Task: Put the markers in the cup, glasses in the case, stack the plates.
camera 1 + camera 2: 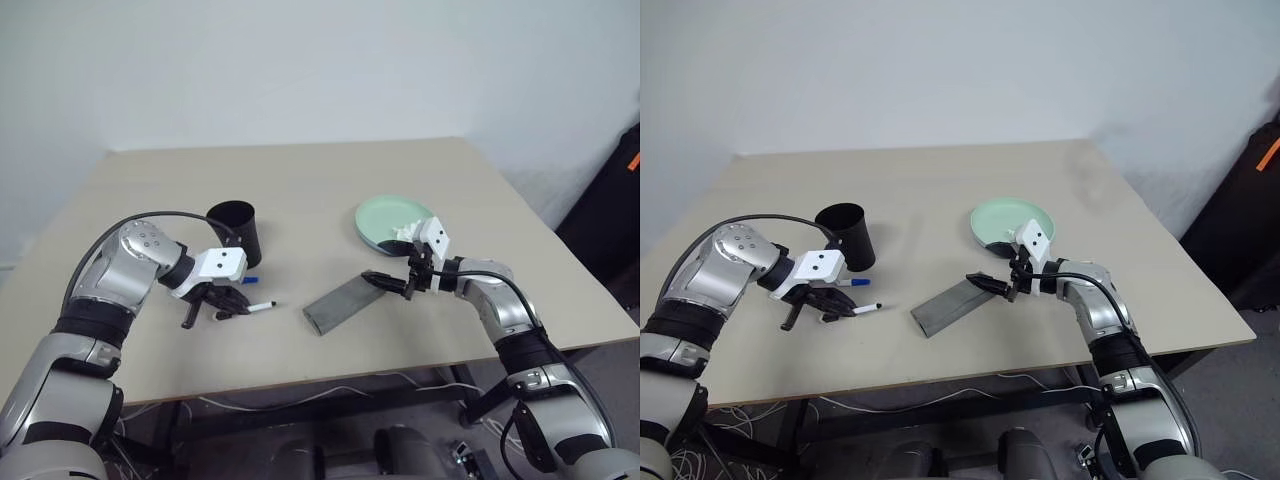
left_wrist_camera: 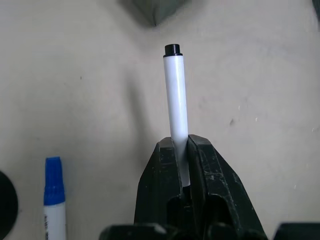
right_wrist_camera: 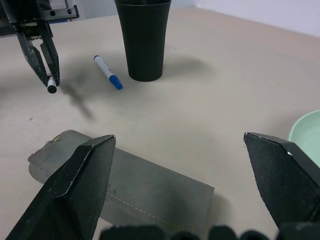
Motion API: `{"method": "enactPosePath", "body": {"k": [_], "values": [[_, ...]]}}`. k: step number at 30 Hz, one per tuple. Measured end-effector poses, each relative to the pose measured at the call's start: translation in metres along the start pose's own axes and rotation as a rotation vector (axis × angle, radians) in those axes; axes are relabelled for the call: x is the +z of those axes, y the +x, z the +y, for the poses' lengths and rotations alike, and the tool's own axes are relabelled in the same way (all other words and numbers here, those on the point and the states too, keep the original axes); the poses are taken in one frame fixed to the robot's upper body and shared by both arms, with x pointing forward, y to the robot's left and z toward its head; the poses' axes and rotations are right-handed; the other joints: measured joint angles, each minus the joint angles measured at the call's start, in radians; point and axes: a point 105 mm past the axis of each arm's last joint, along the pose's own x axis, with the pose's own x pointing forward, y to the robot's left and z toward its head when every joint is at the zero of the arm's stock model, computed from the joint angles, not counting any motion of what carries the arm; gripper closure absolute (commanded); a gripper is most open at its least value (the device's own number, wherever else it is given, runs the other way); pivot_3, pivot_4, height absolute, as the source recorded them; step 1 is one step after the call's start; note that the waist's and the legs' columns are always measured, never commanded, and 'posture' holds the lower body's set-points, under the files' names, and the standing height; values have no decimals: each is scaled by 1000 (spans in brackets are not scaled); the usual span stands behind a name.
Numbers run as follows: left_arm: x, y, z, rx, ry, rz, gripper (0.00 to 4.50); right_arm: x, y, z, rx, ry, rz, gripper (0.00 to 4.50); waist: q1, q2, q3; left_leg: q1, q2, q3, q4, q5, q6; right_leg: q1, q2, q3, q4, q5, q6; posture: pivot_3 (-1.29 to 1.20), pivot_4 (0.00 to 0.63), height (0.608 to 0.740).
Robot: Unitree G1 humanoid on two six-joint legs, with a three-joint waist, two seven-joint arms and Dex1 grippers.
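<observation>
On the table's left half: left gripper (image 1: 222,305) hangs above the surface, angled down and toward the middle, elbow bent outward.
Left claw: clamped tight on one marker (image 2: 176,100), white barrel jutting past the fingertips, off the table.
Second marker (image 3: 108,72): flat on the table beside the cup (image 1: 236,228), blue cap toward the case.
Right arm: reaches in nearly level, right gripper (image 1: 392,284) just at the case (image 1: 342,303).
Right claw: spread wide, holding nothing.
Plates: green plate (image 1: 385,219) behind the right wrist, a darker rim showing under it.
Surface: beige table (image 1: 300,180), matte.
Room: pale wall behind; cables under the front edge.
</observation>
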Motion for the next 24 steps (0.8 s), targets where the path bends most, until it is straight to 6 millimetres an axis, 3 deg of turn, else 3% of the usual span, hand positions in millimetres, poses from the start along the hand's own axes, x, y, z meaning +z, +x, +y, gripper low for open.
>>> {"method": "enactPosePath", "body": {"k": [5, 13, 18, 24], "values": [[37, -1, 9, 86, -43, -235, 4471, 0, 1, 1, 8, -1, 4, 40, -1, 0, 0, 0, -1, -1, 0, 0, 0, 0, 0, 1, -1, 0, 0, 0, 0, 720], [47, -5, 11, 138, -93, -326, 4471, -1, 0, 1, 11, -2, 9, 40, -5, 0, 0, 1, -2, -1, 0, 0, 0, 0, 1, 0, 0, 0, 0, 0, 0, 720], [91, -24, 30, 326, -147, -670, 4471, 1, 1, 3, 18, -11, 9, 40, -5, 0, 0, 1, -1, -3, 0, 1, -1, 2, 0, 1, -1, 0, 1, 0, 0, 720], [96, -32, 41, 446, -209, -768, 4471, 0, 1, 3, 21, -8, 13, 40, -5, 0, 0, 1, -3, -2, 0, 1, -1, 2, 2, 1, 0, 1, 2, 0, 0, 720]]}}
